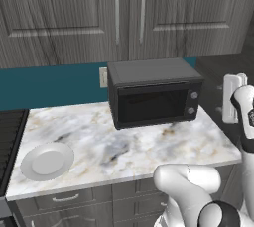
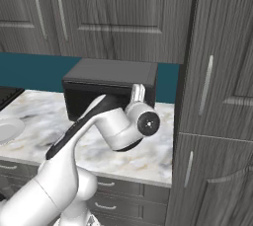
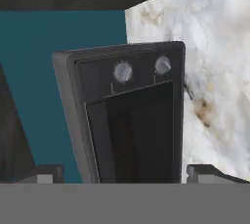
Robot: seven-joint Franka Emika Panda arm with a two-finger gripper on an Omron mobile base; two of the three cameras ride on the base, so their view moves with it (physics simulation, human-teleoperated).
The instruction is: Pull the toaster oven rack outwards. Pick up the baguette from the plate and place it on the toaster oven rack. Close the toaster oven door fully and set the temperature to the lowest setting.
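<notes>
Left base view shows the oven (image 1: 154, 92) at the back of the bench (image 1: 149, 146), its door (image 1: 151, 106) shut. Left of the oven, near the bench's front edge, sits the plate (image 1: 47, 161). Hand view has the tool (image 3: 124, 173) spread wide, nothing held, facing the oven.

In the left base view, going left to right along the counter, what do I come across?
White plate, sitting without any baguette on it → bare marble countertop → toaster oven with its door shut → its two round knobs → the robot's white arm at the right edge.
</notes>
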